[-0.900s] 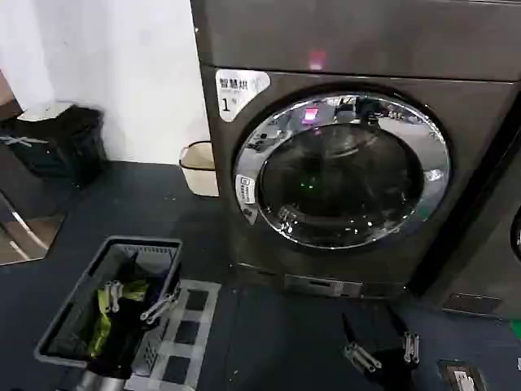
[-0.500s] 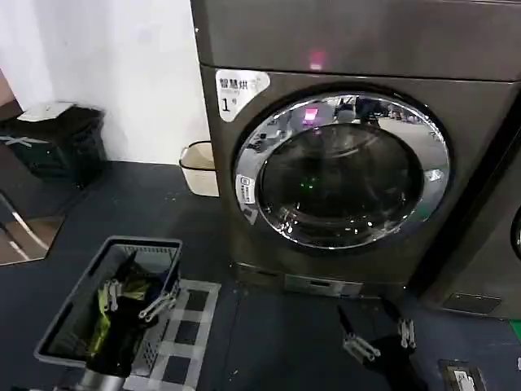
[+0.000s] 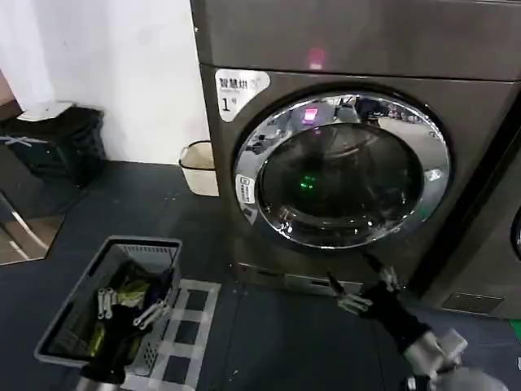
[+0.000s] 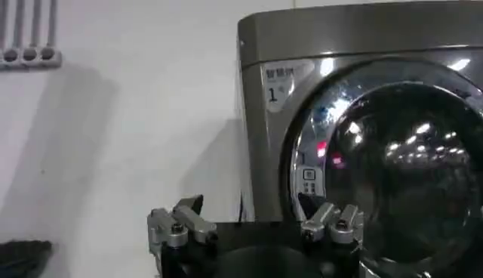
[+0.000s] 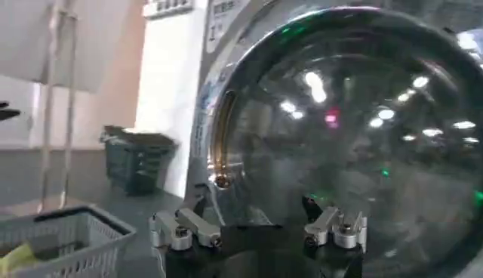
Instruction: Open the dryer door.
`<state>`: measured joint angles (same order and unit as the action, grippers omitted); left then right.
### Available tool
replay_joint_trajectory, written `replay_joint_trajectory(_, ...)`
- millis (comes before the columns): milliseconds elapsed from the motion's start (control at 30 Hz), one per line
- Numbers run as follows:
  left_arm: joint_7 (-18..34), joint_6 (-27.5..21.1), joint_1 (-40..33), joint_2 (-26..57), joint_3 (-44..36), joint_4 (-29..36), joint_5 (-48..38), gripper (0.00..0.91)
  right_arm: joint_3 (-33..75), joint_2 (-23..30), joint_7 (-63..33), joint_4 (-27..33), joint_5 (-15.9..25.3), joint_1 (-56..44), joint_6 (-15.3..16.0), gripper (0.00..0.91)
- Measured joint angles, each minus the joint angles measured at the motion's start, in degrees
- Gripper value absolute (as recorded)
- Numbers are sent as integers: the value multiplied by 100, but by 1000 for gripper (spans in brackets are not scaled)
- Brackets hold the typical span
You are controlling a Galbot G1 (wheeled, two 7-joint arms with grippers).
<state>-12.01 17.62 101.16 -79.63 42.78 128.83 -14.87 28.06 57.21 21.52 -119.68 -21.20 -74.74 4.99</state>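
1. Chrome-rimmed dryer door (image 3: 342, 169) at centre right, flush against dryer (image 3: 326, 49); opening not begun.
2. Right gripper (image 3: 360, 287) spread wide, low under rim, touching nothing.
3. Left gripper (image 3: 130, 305) parted, lower left, over laundry basket (image 3: 61, 326).

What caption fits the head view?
Open right gripper reaches below the dryer door, which is shut.

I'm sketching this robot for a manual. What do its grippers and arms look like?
Each gripper has a black body and two dark fingers hinged on bare silver metal links with visible screws. The right gripper sits on a slim black wrist that widens into a pale grey arm segment. The left gripper has the same silver linkages and black body.
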Motion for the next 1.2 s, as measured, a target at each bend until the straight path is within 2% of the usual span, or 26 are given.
replay_joint_trajectory(367, -98, 123, -5, -28, -40, -135, 11, 907, -1401, 138, 56, 1111, 27, 1812, 21, 907)
replay_joint_trajectory(733, -152, 165, 19, -104, -20, -163, -6, 907, -2365, 289, 111, 2091, -222, 3144, -5, 907)
replay_joint_trajectory(1200, -251, 163, 149, -215, -13, -116, 24, 907, -2957, 854, 175, 2960, -196, 4116, -39, 907)
